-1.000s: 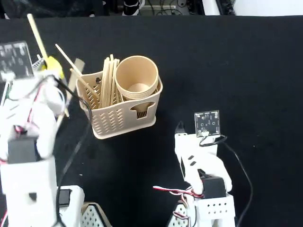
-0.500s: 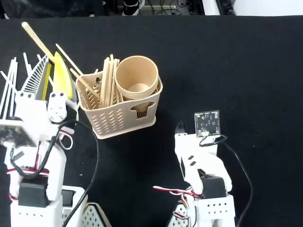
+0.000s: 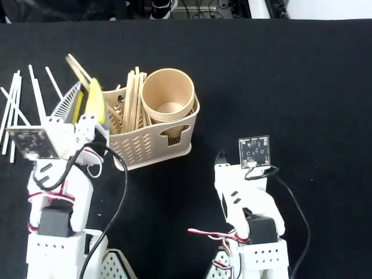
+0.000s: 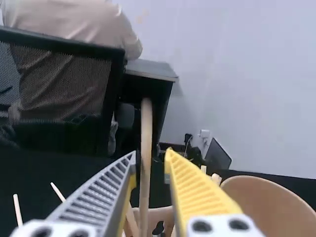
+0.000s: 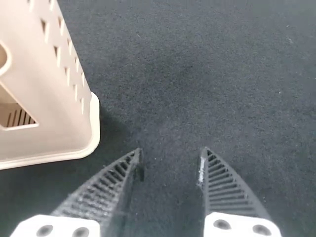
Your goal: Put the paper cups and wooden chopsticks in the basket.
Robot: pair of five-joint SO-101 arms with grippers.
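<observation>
My left gripper (image 3: 85,87), with one grey and one yellow finger, is opening around a wooden chopstick (image 3: 77,67) at the left rim of the beige basket (image 3: 152,144). In the left wrist view the chopstick (image 4: 145,148) stands between the fingers of that gripper (image 4: 150,157), with a paper cup (image 4: 269,207) just beyond. Stacked paper cups (image 3: 168,94) and several chopsticks (image 3: 133,99) stand inside the basket. My right gripper (image 3: 221,157) rests open near the table's front, right of the basket. The right wrist view shows that gripper (image 5: 170,158) holding nothing, with the basket wall (image 5: 44,98) beside it.
Several loose chopsticks (image 3: 17,107) lie on the black table at the far left, beside the left arm. A small square circuit board (image 3: 254,150) sits on the right arm. Behind the table are a chair and a seated person.
The left arm has swung right from the table's left edge to the basket's left rim, carrying the chopstick, which now tilts lower over the basket. The right arm has not moved.
</observation>
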